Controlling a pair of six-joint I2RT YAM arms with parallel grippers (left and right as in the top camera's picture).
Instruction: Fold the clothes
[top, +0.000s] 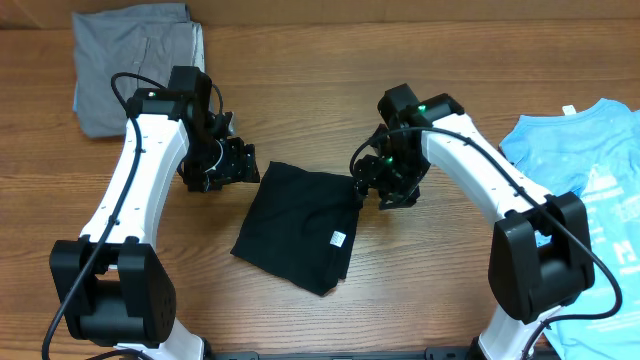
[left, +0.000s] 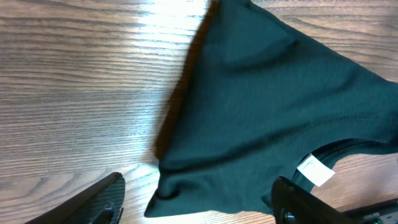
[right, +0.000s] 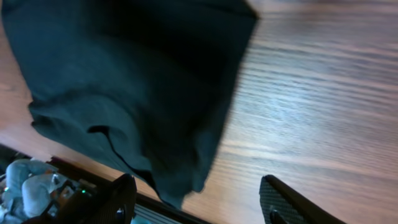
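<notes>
Overhead: grey garment (top: 130, 60) far left; light-blue T-shirt (top: 600, 170) right; black T-shirt (top: 300, 225) between

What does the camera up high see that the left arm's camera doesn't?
Only the overhead view shows the grey garment at the far left corner, the light-blue white-printed T-shirt at the right edge, and the right gripper. Only the left wrist view shows the curved neckline of the plain black T-shirt beside its small white neck label. Both show that T-shirt, the label, the brown wooden table and the open left gripper.
</notes>
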